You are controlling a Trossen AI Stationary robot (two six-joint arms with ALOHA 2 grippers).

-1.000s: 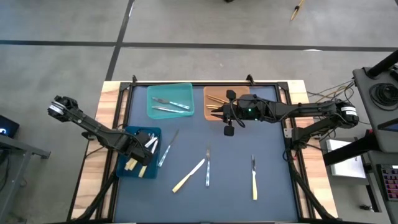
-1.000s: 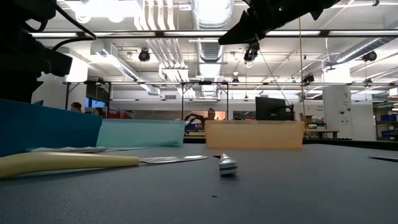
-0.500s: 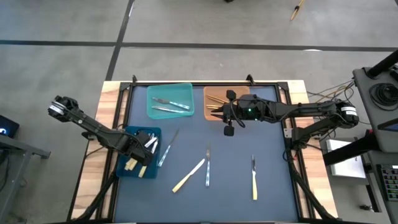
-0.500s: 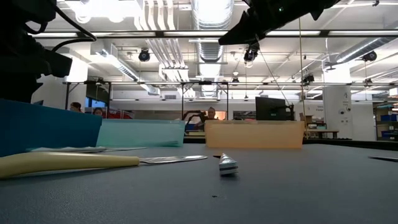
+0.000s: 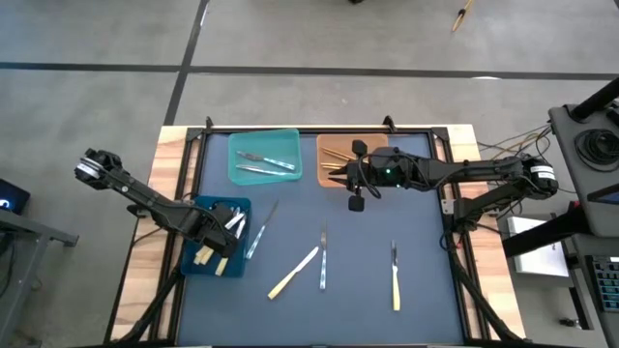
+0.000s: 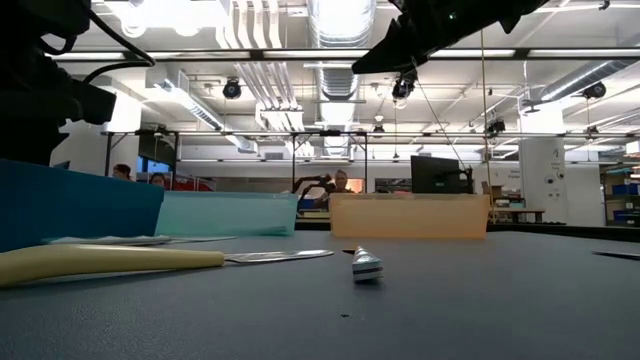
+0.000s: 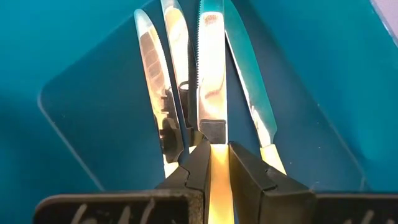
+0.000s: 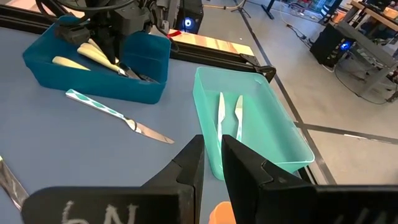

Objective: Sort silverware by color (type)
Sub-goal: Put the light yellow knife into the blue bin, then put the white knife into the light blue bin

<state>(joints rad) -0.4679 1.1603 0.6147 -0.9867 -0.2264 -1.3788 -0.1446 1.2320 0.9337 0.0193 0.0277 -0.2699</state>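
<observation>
Four pieces of silverware remain loose on the dark table mat (image 5: 426,290): a teal-handled knife (image 5: 259,232) beside the dark blue bin (image 5: 193,263), a pale yellow knife (image 5: 293,272), a grey piece (image 5: 323,257) and a yellow-handled piece (image 5: 395,274). Sorted pieces lie in the dark blue bin, the teal bin (image 5: 263,157) and the orange bin (image 5: 334,153). The left gripper (image 7: 215,155) is clamped on a yellow-handled knife (image 7: 211,81) inside the dark blue bin. The right gripper (image 8: 211,160) hangs near the orange bin, fingers nearly together, holding nothing visible.
</observation>
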